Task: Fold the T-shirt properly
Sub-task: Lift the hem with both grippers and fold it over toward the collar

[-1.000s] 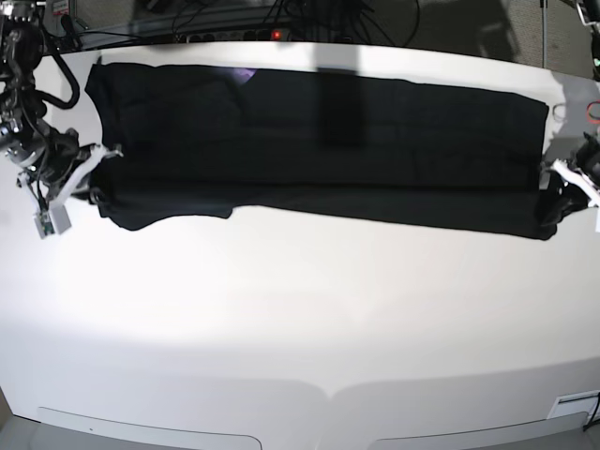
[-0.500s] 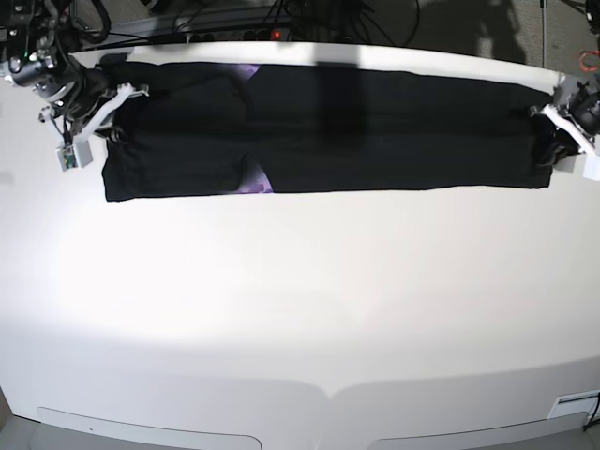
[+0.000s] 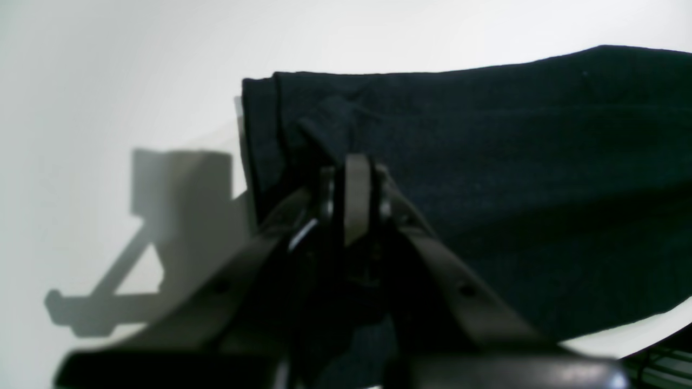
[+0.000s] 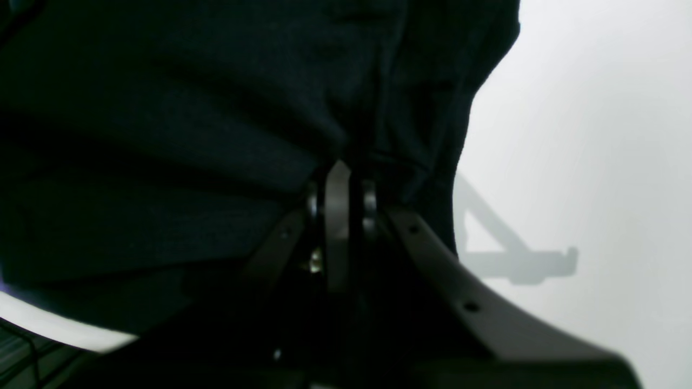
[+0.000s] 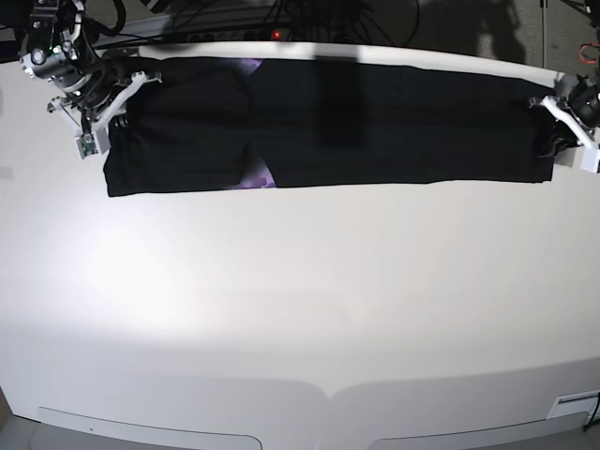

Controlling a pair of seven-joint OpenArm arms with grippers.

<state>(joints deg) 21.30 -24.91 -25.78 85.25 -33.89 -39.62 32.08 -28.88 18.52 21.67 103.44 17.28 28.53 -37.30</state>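
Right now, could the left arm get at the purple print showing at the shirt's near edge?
Probably not: the left gripper is shut on the far end of the T-shirt, and the purple print lies nearer the right gripper.

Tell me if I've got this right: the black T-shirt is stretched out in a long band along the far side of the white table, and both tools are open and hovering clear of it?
Not quite. The T-shirt does lie in a long band along the far side of the table, but both wrist views show the left tool and right tool shut on the cloth at opposite ends.
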